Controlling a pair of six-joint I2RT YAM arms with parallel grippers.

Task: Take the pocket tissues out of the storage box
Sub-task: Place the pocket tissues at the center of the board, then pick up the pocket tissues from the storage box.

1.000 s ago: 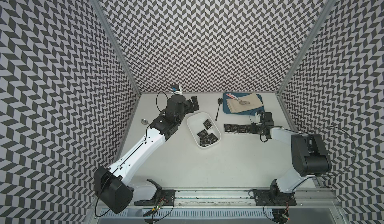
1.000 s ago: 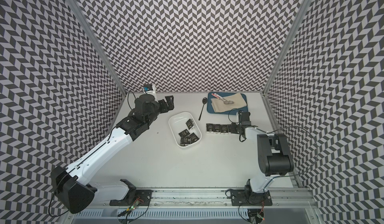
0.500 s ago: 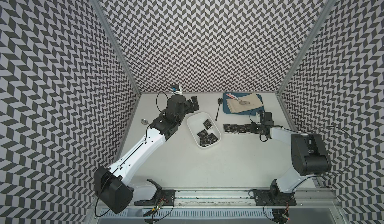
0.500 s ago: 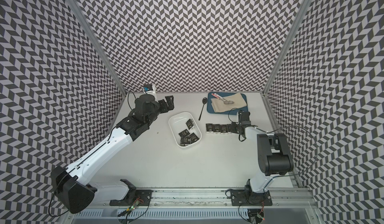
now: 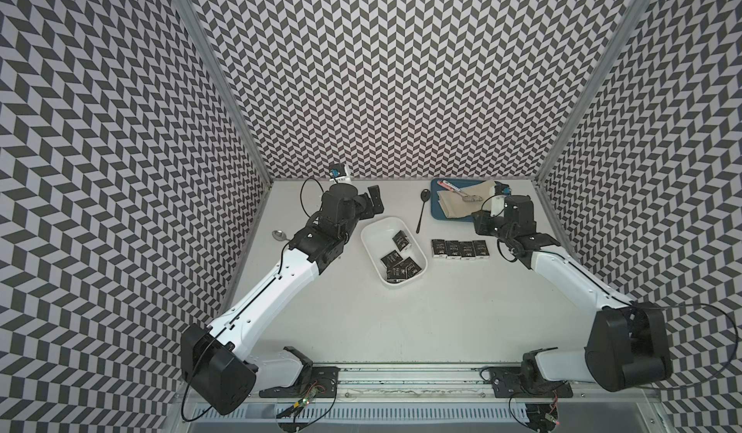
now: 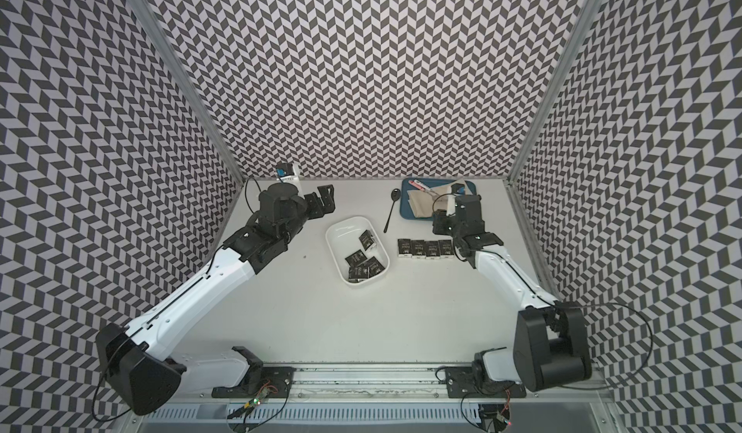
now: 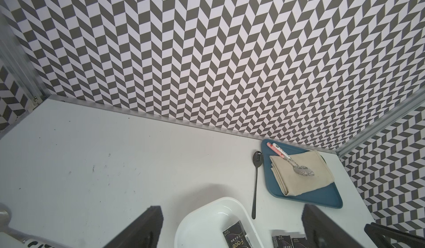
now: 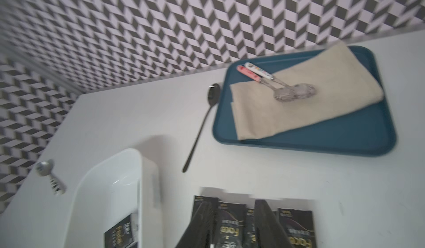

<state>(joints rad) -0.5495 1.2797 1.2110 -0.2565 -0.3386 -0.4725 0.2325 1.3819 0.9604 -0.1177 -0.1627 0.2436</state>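
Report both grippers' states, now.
Left gripper: open, holding nothing.
Right gripper: partly open above the row of pocket tissues, holding nothing.

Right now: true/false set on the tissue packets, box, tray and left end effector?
1. Four pocket tissues lie in a row on the table, outside the storage box. True.
2. The storage box is empty. False: several pocket tissues are in it.
3. The left end effector grips a packet. False: the left end effector is open and empty.
4. The black spoon lies between the storage box and the blue tray. True.
5. The beige cloth lies on the bare table. False: the beige cloth lies on the blue tray.
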